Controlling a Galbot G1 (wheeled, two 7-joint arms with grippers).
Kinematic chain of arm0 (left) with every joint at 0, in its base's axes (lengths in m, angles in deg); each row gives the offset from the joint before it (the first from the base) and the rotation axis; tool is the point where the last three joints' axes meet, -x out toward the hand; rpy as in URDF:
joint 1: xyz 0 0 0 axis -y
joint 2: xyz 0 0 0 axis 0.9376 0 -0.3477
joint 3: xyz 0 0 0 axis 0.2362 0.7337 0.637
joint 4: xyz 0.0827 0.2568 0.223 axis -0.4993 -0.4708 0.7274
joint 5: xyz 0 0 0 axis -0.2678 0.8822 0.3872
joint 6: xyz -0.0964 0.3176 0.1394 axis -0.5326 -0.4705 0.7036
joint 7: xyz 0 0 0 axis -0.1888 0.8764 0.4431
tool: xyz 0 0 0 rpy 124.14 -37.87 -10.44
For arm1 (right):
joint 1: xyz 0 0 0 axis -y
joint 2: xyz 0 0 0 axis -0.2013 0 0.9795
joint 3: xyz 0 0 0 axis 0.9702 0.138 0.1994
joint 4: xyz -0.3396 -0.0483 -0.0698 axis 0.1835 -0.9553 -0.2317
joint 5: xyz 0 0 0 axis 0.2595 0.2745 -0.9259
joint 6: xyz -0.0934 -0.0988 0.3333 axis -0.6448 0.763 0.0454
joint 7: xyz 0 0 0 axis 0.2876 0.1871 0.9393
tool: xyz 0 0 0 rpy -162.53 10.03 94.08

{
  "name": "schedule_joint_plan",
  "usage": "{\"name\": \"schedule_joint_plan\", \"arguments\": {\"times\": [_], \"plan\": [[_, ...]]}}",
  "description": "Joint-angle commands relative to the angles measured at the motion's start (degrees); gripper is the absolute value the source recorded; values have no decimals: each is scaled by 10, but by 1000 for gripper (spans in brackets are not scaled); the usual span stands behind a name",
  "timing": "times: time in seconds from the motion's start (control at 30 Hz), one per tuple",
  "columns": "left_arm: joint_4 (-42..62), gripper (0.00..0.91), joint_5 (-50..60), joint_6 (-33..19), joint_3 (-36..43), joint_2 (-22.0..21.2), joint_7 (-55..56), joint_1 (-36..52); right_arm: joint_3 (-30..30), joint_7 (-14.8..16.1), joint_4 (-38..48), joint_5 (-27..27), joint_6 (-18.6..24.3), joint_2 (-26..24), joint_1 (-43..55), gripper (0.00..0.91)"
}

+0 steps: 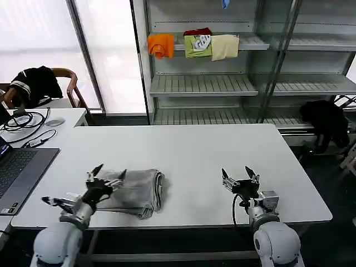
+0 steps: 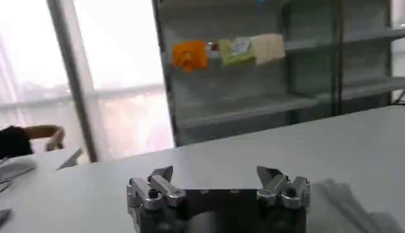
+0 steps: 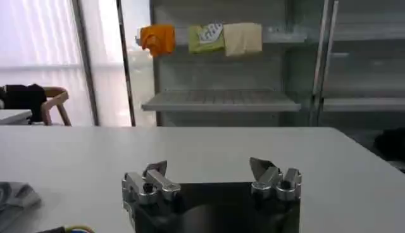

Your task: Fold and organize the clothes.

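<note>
Where the white table point(image 1: 183, 161) nears the robot's left front corner, a folded light grey shirt point(image 1: 136, 192) lies flat in a compact bundle. Its long axis runs roughly along the table's near edge; the rounded fold faces the table's centre, and the looser layered edges face the laptop point(image 1: 19, 172) on the adjoining desk. Which end is the collar cannot be told.

The left gripper point(image 1: 109, 174) sits at the shirt's laptop-side edge, fingers spread wide and gripping nothing; in the left wrist view the left gripper point(image 2: 215, 180) shows a clear gap between its fingers, with pale cloth just beside one finger.

The right gripper point(image 1: 240, 176) hovers over bare table, well apart from the shirt on the side away from the laptop, fingers wide apart and empty, likewise in the right wrist view point(image 3: 209, 174).

Beyond the table's far edge, a shelf unit point(image 1: 206, 83) carries orange, green and cream folded garments point(image 1: 194, 44).
</note>
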Motion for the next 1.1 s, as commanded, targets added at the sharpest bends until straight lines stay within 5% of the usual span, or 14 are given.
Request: {"name": "schedule_joint_plan", "arguments": {"times": [0.03, 0.67, 0.7, 0.73, 0.93, 1.0, 1.1], "plan": [[98, 907, -64, -12, -108, 33, -9, 1, 2, 0, -2, 1, 0, 2, -2, 907], [111, 907, -34, 24, -55, 5, -24, -4, -4, -3, -3, 1, -1, -3, -1, 907], [112, 736, -36, 27, -54, 4, -26, -4, -3, -3, -2, 1, -1, -4, 0, 907], [112, 665, -42, 30, -53, 4, -28, -5, -3, -3, -2, 1, -1, -4, 0, 907], [107, 353, -72, 60, -50, -4, -35, -7, -3, -4, 2, 0, -1, -4, 6, 907], [104, 20, -84, 69, -50, -6, -34, -5, -4, -4, 1, -1, -1, -4, 7, 907], [98, 10, -100, 78, -50, -9, -32, -6, -5, -4, 1, -2, 0, -5, 7, 907]]}}
